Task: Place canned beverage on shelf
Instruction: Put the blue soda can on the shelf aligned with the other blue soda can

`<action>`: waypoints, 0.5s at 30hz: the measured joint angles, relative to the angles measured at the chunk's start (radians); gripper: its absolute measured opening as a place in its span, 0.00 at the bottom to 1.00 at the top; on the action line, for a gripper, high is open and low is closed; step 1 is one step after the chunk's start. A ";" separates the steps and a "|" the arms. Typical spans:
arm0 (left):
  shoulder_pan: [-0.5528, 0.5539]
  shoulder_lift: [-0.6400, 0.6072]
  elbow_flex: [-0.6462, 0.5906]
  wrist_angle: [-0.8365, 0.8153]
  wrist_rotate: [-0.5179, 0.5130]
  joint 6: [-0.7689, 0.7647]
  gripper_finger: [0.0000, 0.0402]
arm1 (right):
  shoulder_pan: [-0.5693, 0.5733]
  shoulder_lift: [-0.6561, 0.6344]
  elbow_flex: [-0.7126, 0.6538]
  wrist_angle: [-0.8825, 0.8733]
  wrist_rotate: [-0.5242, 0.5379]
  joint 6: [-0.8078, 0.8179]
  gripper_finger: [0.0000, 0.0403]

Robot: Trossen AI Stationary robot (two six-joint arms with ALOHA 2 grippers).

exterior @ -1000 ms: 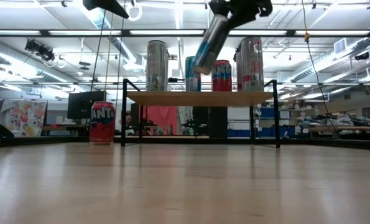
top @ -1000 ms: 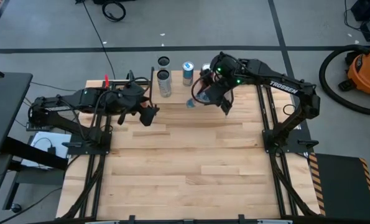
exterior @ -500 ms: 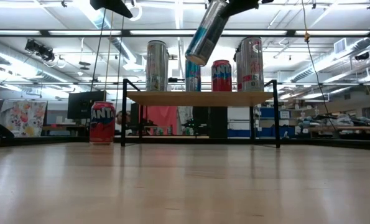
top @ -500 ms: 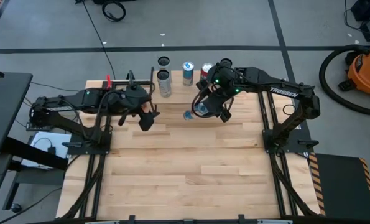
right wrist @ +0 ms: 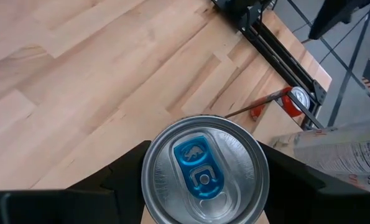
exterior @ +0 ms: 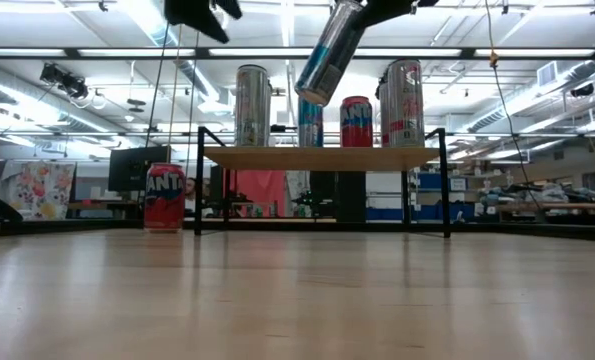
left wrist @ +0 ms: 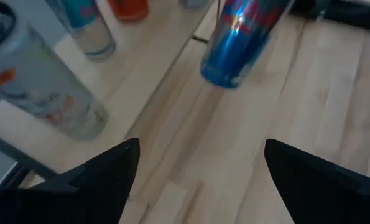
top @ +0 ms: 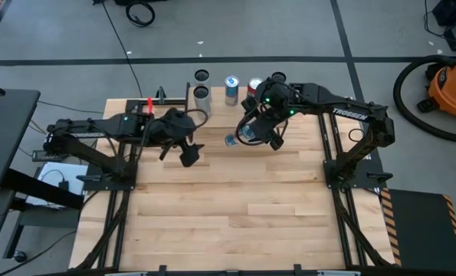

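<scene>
On a light-wood table (top: 228,207), a small raised shelf (exterior: 322,157) on thin black legs stands at the far edge — every place below is given from that shelf. Already standing on it are a tall silver can (exterior: 251,105), a teal can (exterior: 310,124), a red can (exterior: 356,122) and another silver can (exterior: 404,102). To one side of the shelf, down on the table, sits a red Fanta can (exterior: 164,197). The right tool (top: 255,130) hangs in front of and above the shelf, pinching a slim blue can (exterior: 328,58) by its upper end. The can's long axis is tilted, its base swung out away from the shelf. The left tool (top: 188,152), fingers spread wide and empty, is moving in front of the shelf too. The right arm is the nearer.
</scene>
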 joint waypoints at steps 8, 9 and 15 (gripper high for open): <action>-0.004 0.061 0.001 0.165 0.006 0.086 0.89 | 0.015 0.000 0.000 -0.021 -0.045 -0.003 0.63; -0.004 0.068 0.001 0.208 0.015 0.099 0.89 | 0.019 0.000 0.000 -0.029 -0.049 -0.004 0.63; -0.004 0.092 0.003 0.284 0.139 0.110 0.89 | 0.052 -0.011 -0.001 -0.063 -0.104 -0.040 0.63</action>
